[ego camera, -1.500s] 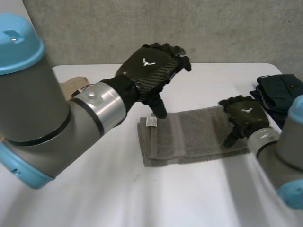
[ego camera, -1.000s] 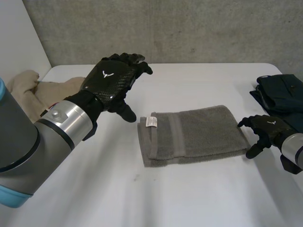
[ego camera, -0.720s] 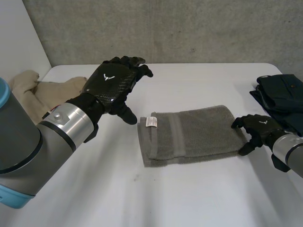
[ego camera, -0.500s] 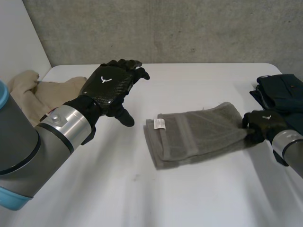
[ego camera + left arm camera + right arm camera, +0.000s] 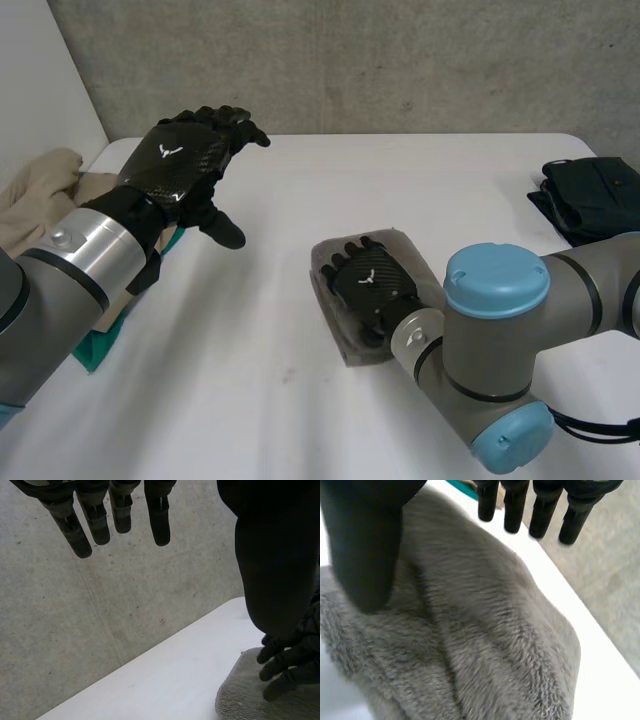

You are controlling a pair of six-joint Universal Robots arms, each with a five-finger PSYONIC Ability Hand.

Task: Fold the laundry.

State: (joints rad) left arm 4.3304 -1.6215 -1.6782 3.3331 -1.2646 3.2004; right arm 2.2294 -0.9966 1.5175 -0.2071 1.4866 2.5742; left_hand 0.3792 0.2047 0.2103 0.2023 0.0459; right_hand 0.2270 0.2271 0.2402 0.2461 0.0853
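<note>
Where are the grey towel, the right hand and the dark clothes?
grey towel (image 5: 485, 645): right wrist view, its top layer.
right hand (image 5: 372, 285): head view, back of the hand.
dark clothes (image 5: 590, 195): head view, middle of the pile.

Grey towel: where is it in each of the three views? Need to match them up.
Head view: towel mid-table, folded, under the right hand.
Left wrist view: one rounded end of the towel, with the right hand resting on it.
Right wrist view: towel spread under the right hand, from thumb towards fingertips.
Shared landmark: the right hand lying on the towel.
</note>
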